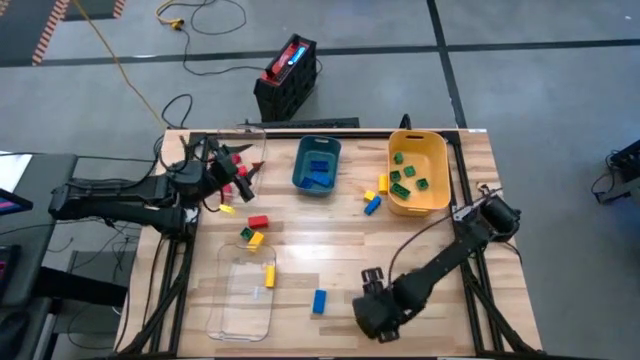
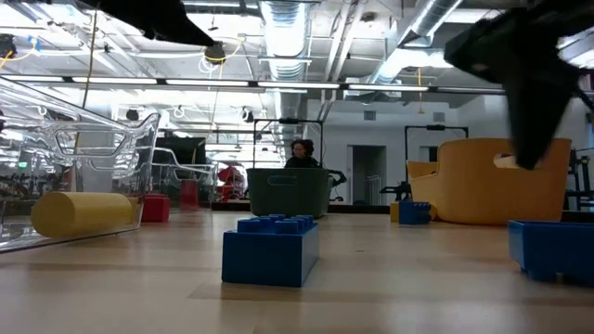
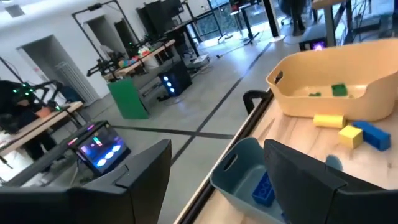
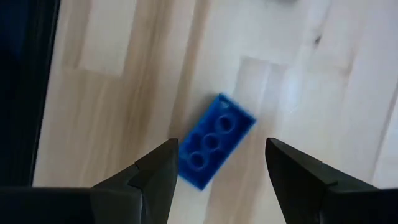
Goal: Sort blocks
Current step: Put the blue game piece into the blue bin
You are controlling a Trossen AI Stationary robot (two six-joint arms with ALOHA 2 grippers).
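The right gripper [image 4: 214, 171] hangs above a blue block [image 4: 214, 142] that lies on the bare table [image 1: 430, 250]. Its two fingers stand apart and hold nothing. In the right wrist view the block shows in the middle of the frame, between the two dark fingers and a little ahead of their tips. Its long axis runs diagonally, from the lower left toward the upper right of that frame, so it does not lie square to the line between the fingers. I judge that the wrist must turn a little before the fingers can close across the short sides of the block.

In the high view this same blue block [image 1: 319, 301] is in the lower middle of the frame, hidden under the right gripper [image 1: 372, 300] and right of the clear tray [image 1: 240, 318]. The left gripper [image 1: 235, 170] is at the upper left of the table, well apart from the block, also open and empty. So the right arm is clearly the nearer one.

The teal bin [image 1: 318, 165], which already holds blue blocks, is in the upper middle of the high view, far from this block.
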